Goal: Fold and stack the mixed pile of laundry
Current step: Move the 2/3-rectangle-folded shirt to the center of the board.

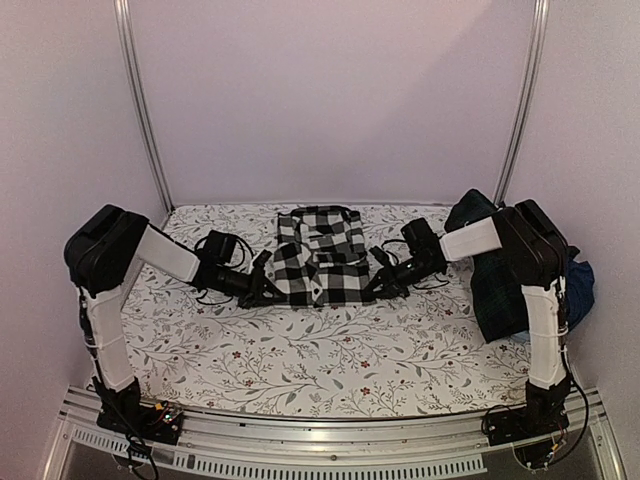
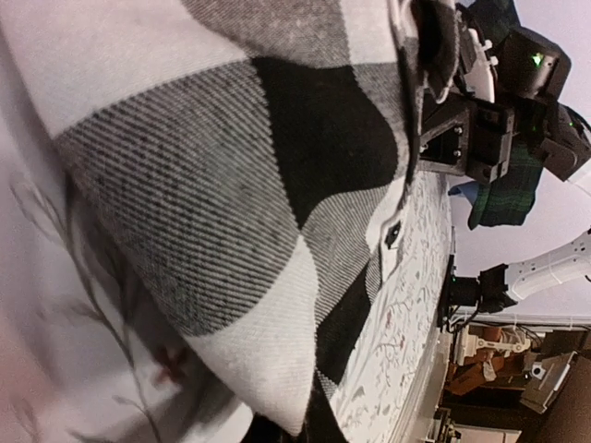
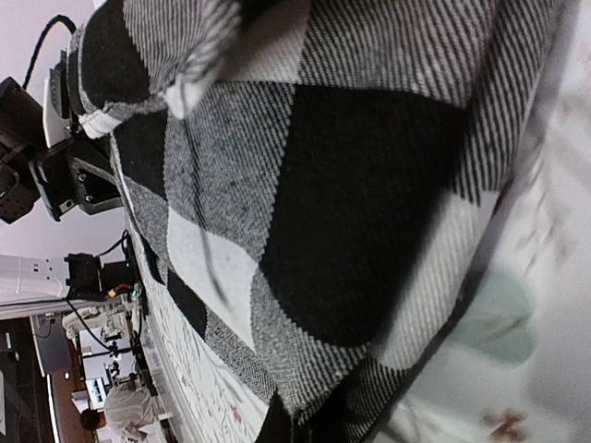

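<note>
Closest to the cam, well on the near side of the black-and-white checked flannel shirt (image 1: 320,255), is the silver aluminium rail (image 1: 330,437) w/ both arm bases on it. The white floral-print table covering (image 1: 300,360) runs under the shirt, which lies mostly flat.

The left gripper (image 1: 268,291) sits at the shirt's near-left corner and the right gripper (image 1: 377,285) at its near-right edge. Both are clamped tight, and afaict each is pinching the shirt's hem. The wrist cams are only about half checked fabric, and I can just barely see the fingers themselves there.

Rest of the laundry is well off to the shirt's right, behind the right arm: a dark green-navy plaid garment (image 1: 497,290) heaped up, w/ a navy blue piece (image 1: 581,285) on its far-right side, partly hidden.
</note>
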